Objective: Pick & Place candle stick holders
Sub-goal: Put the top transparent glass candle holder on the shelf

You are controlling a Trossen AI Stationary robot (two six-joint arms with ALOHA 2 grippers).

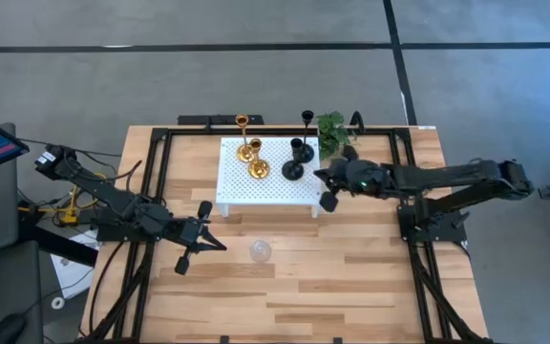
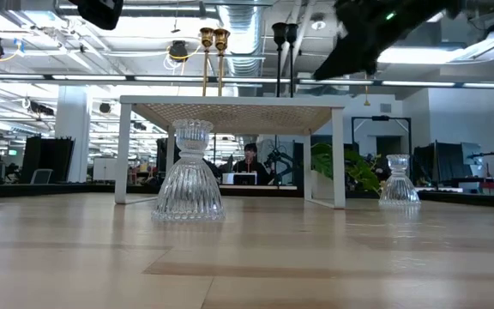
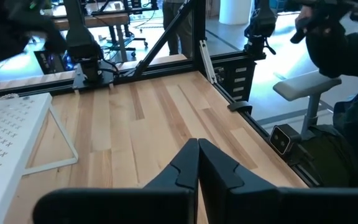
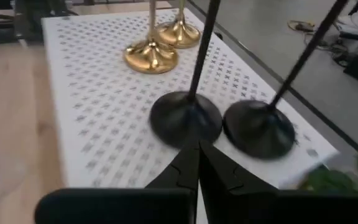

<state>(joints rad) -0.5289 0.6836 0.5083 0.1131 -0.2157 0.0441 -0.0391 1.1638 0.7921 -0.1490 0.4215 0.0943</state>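
Perforated stand [image 1: 265,177] at the table's [image 1: 351,296] far middle, two holder pairs on it [image 1: 253,158] [image 1: 297,158] (side by side), plant [image 1: 331,132] just behind its right corner, glass holder [image 1: 260,251] in front of the stand.
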